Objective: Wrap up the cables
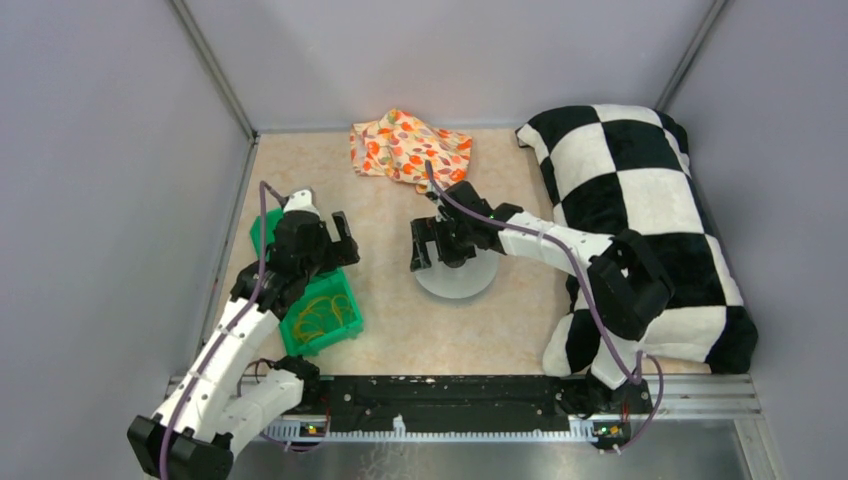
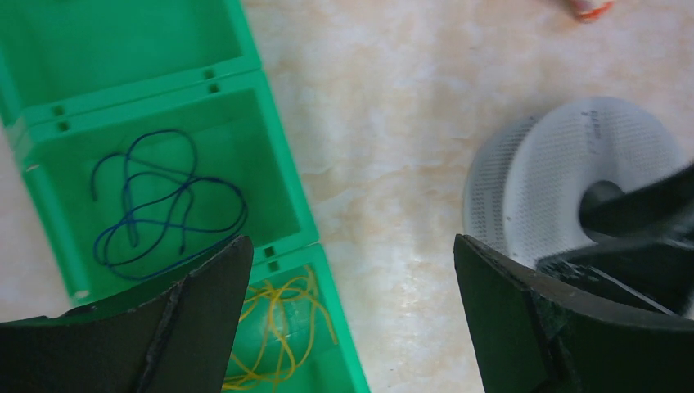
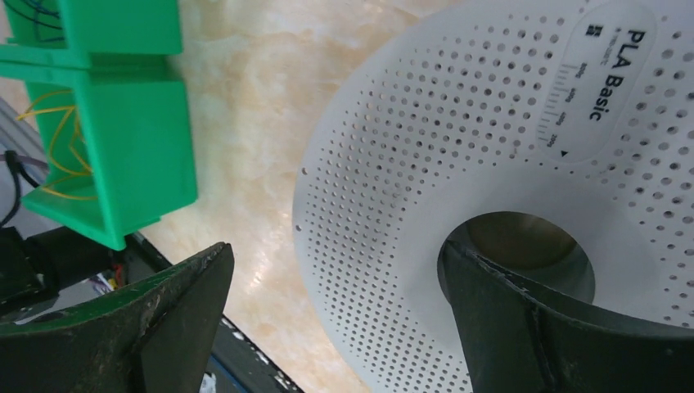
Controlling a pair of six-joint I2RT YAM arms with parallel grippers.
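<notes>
The wrapping has not begun, by the look of it. The yellow cables [image 1: 320, 318] lie in a loose tangle in the nearest compartment of the green bin [image 1: 338, 338] at the left of the surface, with a blue wire [image 2: 164, 205] coiled in the compartment just beyond. No strand reaches out toward the grey spool [image 1: 470, 283], which lies flat near the middle of the surface and shows no wire on it.

The left claw [image 1: 335, 245] hangs over the bin with its fingers wide apart and nothing between them. The right claw [image 1: 432, 250] is also spread and empty; in the right wrist view one finger sits over the spool's centre hole and the other beyond its rim. I cannot tell whether it touches the spool.

So all of the job is left: lift a cable out of the bin, carry it to the spool and wind it on. A patterned cloth [image 1: 408, 148] lies at the far edge and a chequered pillow [image 1: 640, 190] fills the right side, neither in play.
</notes>
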